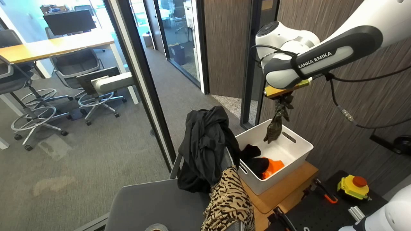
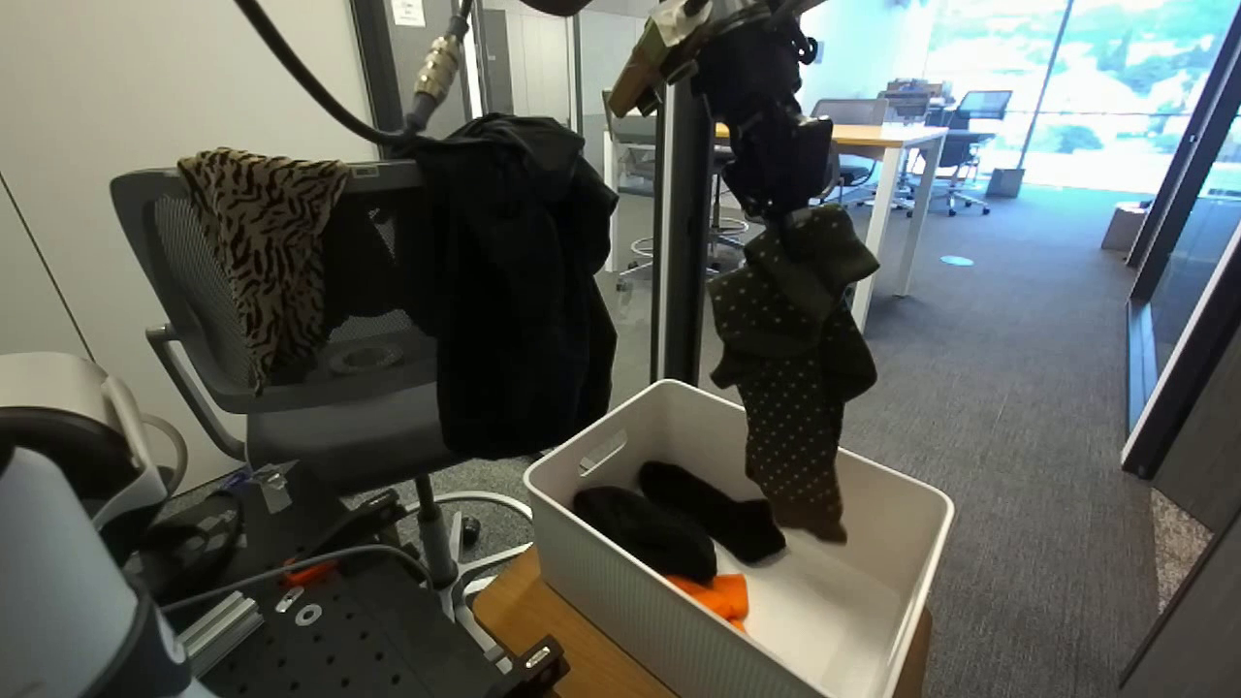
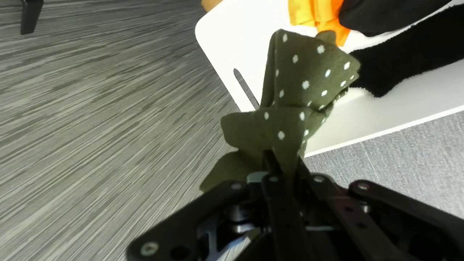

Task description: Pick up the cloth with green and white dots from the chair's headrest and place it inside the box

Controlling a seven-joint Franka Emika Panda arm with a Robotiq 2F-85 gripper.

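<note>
The cloth, dark olive with small pale dots, hangs limp from the gripper in an exterior view (image 1: 275, 126), in an exterior view (image 2: 793, 388) and in the wrist view (image 3: 304, 76). My gripper (image 3: 284, 163) is shut on its bunched upper part, and also shows in an exterior view (image 2: 790, 218). The box, a white bin, is below the gripper in both exterior views (image 1: 277, 180) (image 2: 620, 620) and at the top of the wrist view (image 3: 232, 40). The cloth's lower end hangs over the box opening and looks level with its inner walls. The fingertips are partly hidden by fabric.
Black items (image 2: 650, 533) and an orange item (image 2: 722, 593) lie inside the box. The box stands on a wooden surface (image 1: 269, 202). Beside it, the chair (image 1: 154, 202) bears a black garment (image 1: 205, 147) and an animal-print cloth (image 1: 229, 199). A wood-grain wall (image 1: 340, 138) is behind the box.
</note>
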